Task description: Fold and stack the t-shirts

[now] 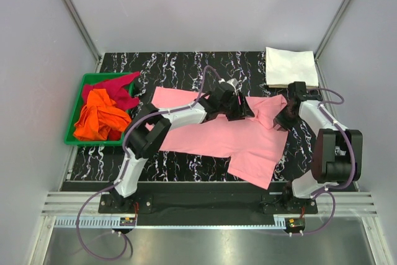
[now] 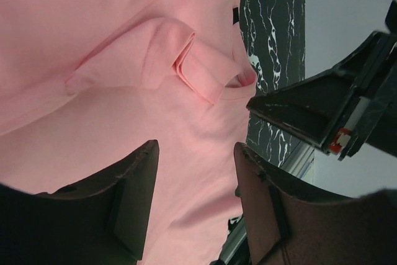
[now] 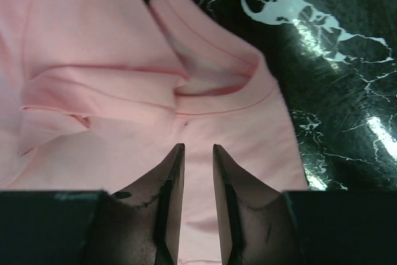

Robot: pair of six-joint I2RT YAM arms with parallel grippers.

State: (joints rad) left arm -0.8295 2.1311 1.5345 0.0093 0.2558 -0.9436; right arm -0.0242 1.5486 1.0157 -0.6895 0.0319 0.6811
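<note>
Pink t-shirt (image 1: 211, 138) lies spread across the middle of the black marbled table (image 1: 180, 66), with both arms reaching over its collar end.

The left gripper (image 2: 195, 150) hangs above the cloth with its fingers well apart and nothing between them, and its arm lies across the shirt and hides part of it from above. The right gripper (image 3: 198, 148) is just by the collar (image 3: 217, 85), its fingers parted by a narrow gap with nothing in them. A rumpled fold (image 2: 155, 48) sits beside the neckline. A folded white t-shirt (image 1: 291, 66) lies at the far right corner. To the left, a green tray (image 1: 73, 113) holds the orange t-shirt (image 1: 99, 116) and the magenta-red t-shirt (image 1: 118, 88) in a heap.
</note>
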